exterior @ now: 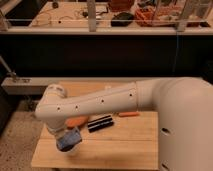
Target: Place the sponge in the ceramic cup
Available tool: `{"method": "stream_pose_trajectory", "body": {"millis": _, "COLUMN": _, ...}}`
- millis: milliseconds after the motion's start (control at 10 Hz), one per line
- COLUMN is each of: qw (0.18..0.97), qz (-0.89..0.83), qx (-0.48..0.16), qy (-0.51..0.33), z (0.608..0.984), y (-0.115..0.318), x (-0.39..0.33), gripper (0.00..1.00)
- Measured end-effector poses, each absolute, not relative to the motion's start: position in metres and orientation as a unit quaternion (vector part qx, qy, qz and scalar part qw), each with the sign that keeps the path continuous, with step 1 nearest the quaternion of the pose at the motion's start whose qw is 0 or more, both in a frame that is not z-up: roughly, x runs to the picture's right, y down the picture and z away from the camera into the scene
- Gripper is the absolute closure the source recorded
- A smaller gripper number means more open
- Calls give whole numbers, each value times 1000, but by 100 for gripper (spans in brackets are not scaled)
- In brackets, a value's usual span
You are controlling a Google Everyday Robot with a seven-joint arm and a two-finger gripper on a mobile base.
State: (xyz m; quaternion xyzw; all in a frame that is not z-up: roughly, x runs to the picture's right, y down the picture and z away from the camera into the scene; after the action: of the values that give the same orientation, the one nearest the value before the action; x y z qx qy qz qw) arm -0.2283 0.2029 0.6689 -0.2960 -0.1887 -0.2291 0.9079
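Observation:
My white arm reaches from the right across the wooden table (125, 142) to its front left corner. The gripper (66, 135) hangs at the arm's end, pointing down, mostly covered by the wrist. The blue sponge (70, 140) sits right at the gripper's tip, well above the table's surface. The ceramic cup is partly hidden; some of it shows just below the gripper.
An orange dish (78, 121) peeks out from under the forearm. Two black bars (100, 123) lie beside it, and a thin orange stick (129, 114) lies further right. A dark counter with clutter runs along the back.

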Motion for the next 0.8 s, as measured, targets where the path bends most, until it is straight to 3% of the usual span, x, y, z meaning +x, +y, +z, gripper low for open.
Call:
{"method": "stream_pose_trajectory", "body": {"millis": 600, "qw": 904, "qz": -239, "qx": -295, "qy": -197, "z": 670, "y": 204, "x": -233, "gripper": 94}}
{"method": "stream_pose_trajectory", "body": {"millis": 800, "qw": 903, "qz": -241, "qx": -294, "qy": -200, "z": 670, "y": 204, "x": -234, "gripper": 82}}
